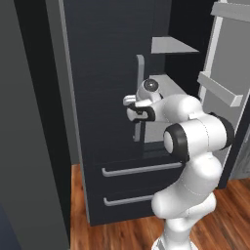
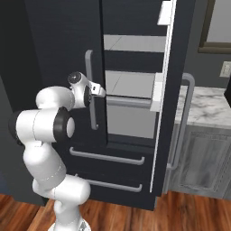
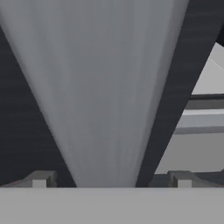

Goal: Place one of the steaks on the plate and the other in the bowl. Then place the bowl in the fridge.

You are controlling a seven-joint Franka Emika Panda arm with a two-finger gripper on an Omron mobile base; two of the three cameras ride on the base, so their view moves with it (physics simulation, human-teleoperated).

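We see the white arm's two-finger gripper [image 3: 111, 179] spread wide around the long grey bar handle [image 3: 105, 96] of the tall black fridge [image 1: 105, 93], one finger tip on each side of the bar and neither visibly pressing it. From the right base view the hand [image 2: 92, 90] sits at the handle [image 2: 90, 90] of the closed left door, while the right door [image 2: 173, 90] stands open, showing grey inner shelves [image 2: 131, 83]. Below are two drawers [image 2: 108, 158] with bar pulls.
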